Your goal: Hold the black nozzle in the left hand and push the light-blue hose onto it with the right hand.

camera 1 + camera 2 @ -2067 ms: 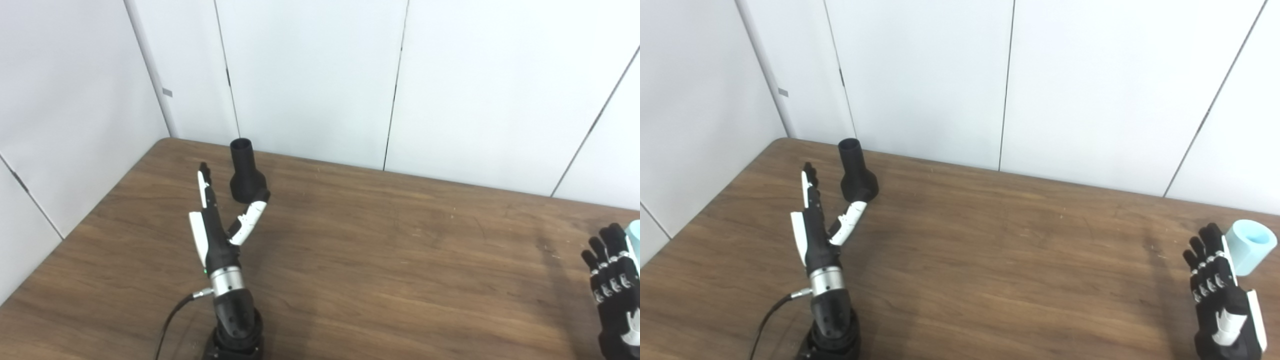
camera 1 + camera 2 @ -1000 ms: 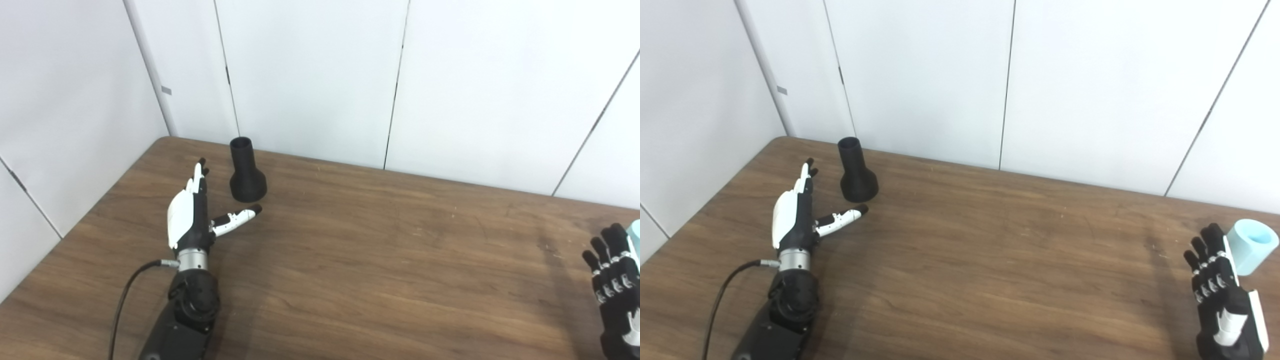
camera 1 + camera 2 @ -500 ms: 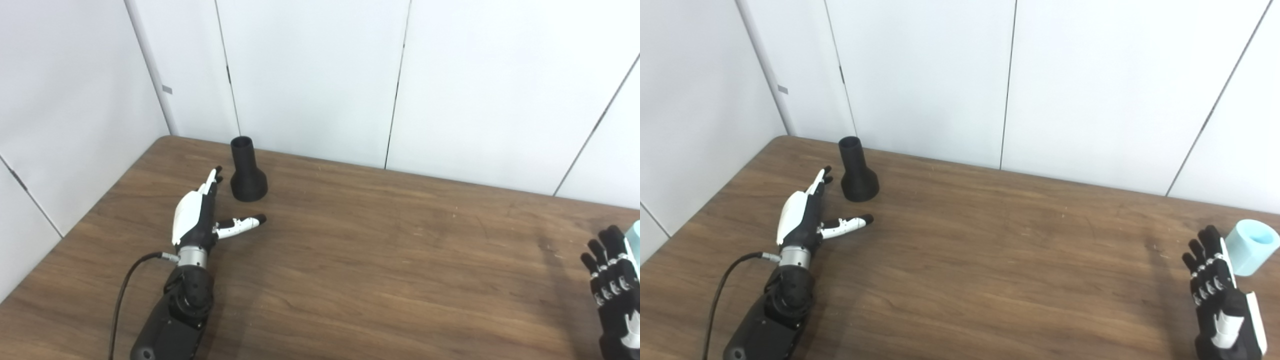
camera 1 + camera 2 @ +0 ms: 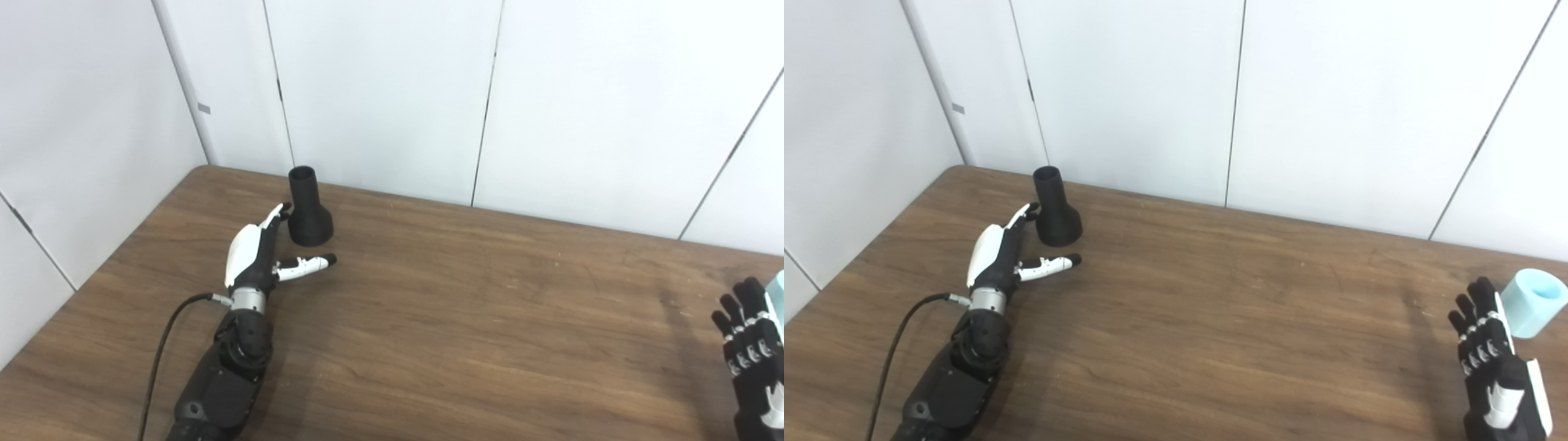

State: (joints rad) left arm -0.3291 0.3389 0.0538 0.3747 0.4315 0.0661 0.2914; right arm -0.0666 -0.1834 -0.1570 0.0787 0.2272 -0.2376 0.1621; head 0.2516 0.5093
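Left hand (image 4: 998,254): spread wide and empty, fingers straight and aimed at the back wall, thumb swung out to the side. It holds nothing.
Left fingertips (image 4: 1030,210): just beside the flared base of the black nozzle (image 4: 1055,211); contact cannot be confirmed from either view.
Black nozzle: upright on its wide base near the far left corner of the table (image 4: 1213,318), narrow open neck up, close to the wall panels (image 4: 1127,92).
Tip-over risk: the nozzle stands free and tall. A sideways brush from the fingertips against the neck would probably topple it or roll it toward the table edge.
Push-away risk: a forward nudge at the base could slide the nozzle toward the wall, out of the span between fingers and thumb.
Grasp risk: closing on the taper instead of the neck may squeeze the part upward and out of the hand.
Cable (image 4: 900,331): trails from the left wrist over the table; a snag appears unlikely but possible on retraction.
Right hand (image 4: 1494,361): fingers extended and apart, empty, palm side in view, at the near right.
Light-blue hose (image 4: 1531,301): a short piece lying just beyond the right fingertips, open end visible; touching or not cannot be told.
Hose risk: the piece looks round, so a glancing touch could roll it off the near right edge.
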